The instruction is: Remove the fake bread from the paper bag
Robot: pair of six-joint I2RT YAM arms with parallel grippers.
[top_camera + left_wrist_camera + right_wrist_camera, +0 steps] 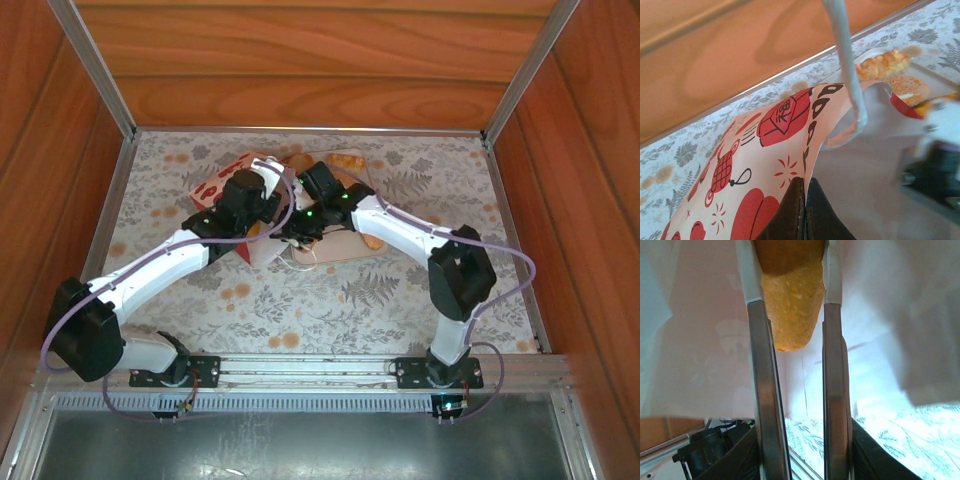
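The paper bag (228, 182), white with red prints, lies tilted at the back middle of the table. My left gripper (805, 197) is shut on the bag's rim (810, 135) and holds the mouth apart; its cord handle (846, 65) crosses the left wrist view. My right gripper (791, 275) reaches inside the bag's white interior (880, 315). It is shut on a golden-orange piece of fake bread (790, 305), which fills the gap between its fingers (831, 280). A braided bread (883, 64) and another bread (372, 240) lie outside the bag on the tray.
A pale beige tray (345, 252) sits right of the bag under my right arm, with a loaf (347, 162) at its far end. Wooden walls and metal posts (95, 65) enclose the floral-patterned table (330, 300).
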